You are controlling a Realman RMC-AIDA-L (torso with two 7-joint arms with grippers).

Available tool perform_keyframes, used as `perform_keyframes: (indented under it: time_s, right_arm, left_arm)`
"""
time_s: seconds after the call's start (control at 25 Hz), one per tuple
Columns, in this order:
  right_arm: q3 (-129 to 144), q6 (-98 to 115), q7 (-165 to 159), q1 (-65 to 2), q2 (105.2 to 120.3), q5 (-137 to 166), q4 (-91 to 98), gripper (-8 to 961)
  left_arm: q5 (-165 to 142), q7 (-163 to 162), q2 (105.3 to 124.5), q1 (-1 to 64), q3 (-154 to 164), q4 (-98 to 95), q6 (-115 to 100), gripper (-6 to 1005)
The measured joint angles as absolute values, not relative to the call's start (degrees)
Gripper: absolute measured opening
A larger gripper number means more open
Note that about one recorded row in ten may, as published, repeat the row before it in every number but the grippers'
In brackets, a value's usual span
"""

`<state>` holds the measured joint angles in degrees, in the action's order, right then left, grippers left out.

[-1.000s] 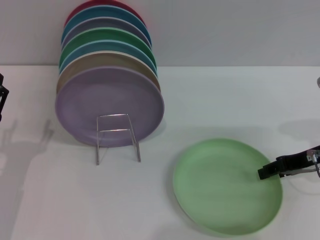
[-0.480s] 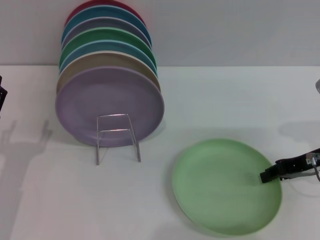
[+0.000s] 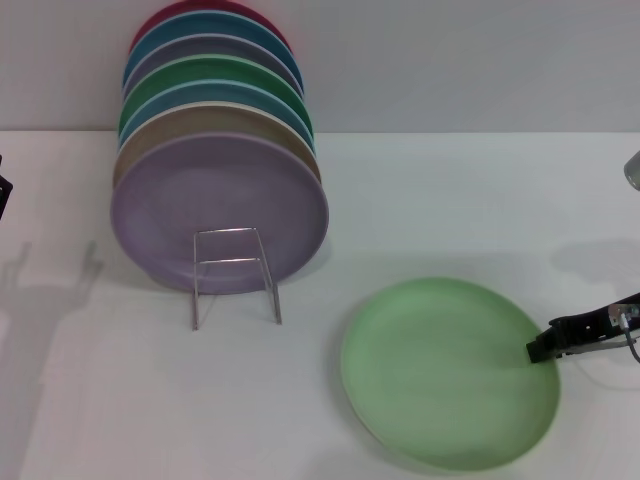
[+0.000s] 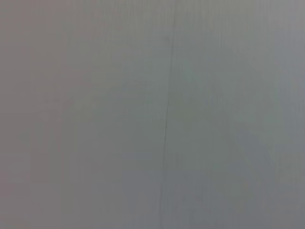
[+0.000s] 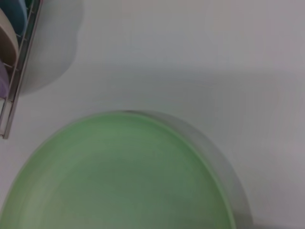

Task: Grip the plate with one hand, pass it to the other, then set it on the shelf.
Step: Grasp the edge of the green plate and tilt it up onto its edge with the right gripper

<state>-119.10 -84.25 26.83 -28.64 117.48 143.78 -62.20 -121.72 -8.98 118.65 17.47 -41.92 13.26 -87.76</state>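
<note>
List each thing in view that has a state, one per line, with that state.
plate: flat on the table, right rim at the right gripper's tip, not lifted.
shelf: upright, front slot empty, lavender plate behind it.
stacked plates: standing on edge in a row.
right gripper: low, at the plate's right edge.
left gripper: barely visible at the far left edge.

We are seeing open table (image 3: 450, 200) lying beyond our right gripper (image 3: 537, 349), whose jaws are meeting the plate (image 3: 448, 372) rim; the racked plates (image 3: 215, 150) are standing far past them.
</note>
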Motion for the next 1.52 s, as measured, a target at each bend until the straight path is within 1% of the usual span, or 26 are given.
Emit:
perform_keyframes:
  time_s: [0.04,0.32,0.52,0.96,1.52]
  right_arm:
    - [-119.07,-84.20,26.88,-28.69,117.48,143.78,-62.16,114]
    - [-119.04,-83.89,27.74,-28.78,117.51,143.84,-62.23,94]
    - [-119.19,-83.38,27.89,-28.76,117.52,143.87,-62.96,28]
    - [-119.71,-81.57,27.28,-27.55,117.97,144.25,-73.12,26]
    - [-119.07,-73.26,27.98,-27.84,118.31,149.33,-78.39,24]
  left_arm:
    - [-121.73,-8.99,118.65,17.48,-41.92,13.23,-87.77,806]
    - [-121.73,-8.99,118.65,17.70,-41.92,13.10,-87.81,805]
    - [-121.73,-8.99,118.65,17.81,-41.92,13.16,-87.81,804]
    - [-121.64,-8.96,118.64,17.68,-41.92,13.27,-87.89,802]
    - [-121.64,-9.04,118.56,17.57,-41.92,13.27,-88.54,800]
